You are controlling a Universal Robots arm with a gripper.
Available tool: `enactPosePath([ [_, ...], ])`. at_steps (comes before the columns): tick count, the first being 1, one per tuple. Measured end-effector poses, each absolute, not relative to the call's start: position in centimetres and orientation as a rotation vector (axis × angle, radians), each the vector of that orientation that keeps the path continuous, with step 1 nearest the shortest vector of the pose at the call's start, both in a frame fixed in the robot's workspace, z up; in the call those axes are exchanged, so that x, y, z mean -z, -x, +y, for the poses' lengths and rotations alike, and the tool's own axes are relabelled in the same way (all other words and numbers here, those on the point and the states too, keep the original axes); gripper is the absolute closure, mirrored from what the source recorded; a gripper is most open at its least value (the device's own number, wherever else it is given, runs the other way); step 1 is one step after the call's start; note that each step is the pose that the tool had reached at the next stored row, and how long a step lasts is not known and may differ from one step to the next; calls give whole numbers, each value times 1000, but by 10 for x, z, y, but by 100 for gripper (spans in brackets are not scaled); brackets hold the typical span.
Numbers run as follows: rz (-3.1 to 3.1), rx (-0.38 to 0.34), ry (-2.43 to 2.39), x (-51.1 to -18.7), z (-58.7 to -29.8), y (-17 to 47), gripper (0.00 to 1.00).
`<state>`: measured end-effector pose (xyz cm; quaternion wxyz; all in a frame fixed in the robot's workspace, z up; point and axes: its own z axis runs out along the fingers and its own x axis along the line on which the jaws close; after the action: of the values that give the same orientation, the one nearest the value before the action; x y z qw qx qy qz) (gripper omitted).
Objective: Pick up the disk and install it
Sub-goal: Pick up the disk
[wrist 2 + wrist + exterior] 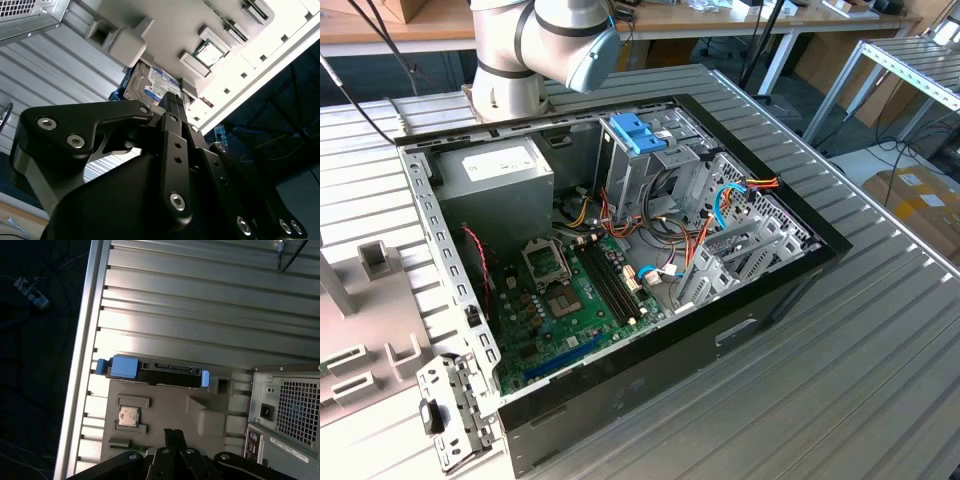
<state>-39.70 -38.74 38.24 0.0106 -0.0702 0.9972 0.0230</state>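
Note:
The disk [149,85] is a silver drive with a white-and-blue label, resting against the far edge of a grey fixture plate [165,30]. In the first wrist view the disk [160,374] shows edge-on, with blue rails at both ends. My gripper [172,98] hangs over the fixture, short of the disk and not touching it. Its two black fingers lie together with nothing between them, as the gripper [173,432] also stands in the first wrist view. The open computer case [790,275] lies on the ribbed table, with a blue bracket [638,133] in its drive cage.
A small square chip [128,416] sits in a pocket of the fixture plate [170,405]. The case's rear panel [287,412] is close beside the fixture. A grey power supply [505,172] fills a case corner. The table edge [82,365] runs just past the disk. The arm's base [510,85] stands behind the case.

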Motion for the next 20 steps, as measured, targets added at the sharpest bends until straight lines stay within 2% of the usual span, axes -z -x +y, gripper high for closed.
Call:
enactPosePath([
  [20, 3090, -74, 449, -382, -387, 397, 89],
])
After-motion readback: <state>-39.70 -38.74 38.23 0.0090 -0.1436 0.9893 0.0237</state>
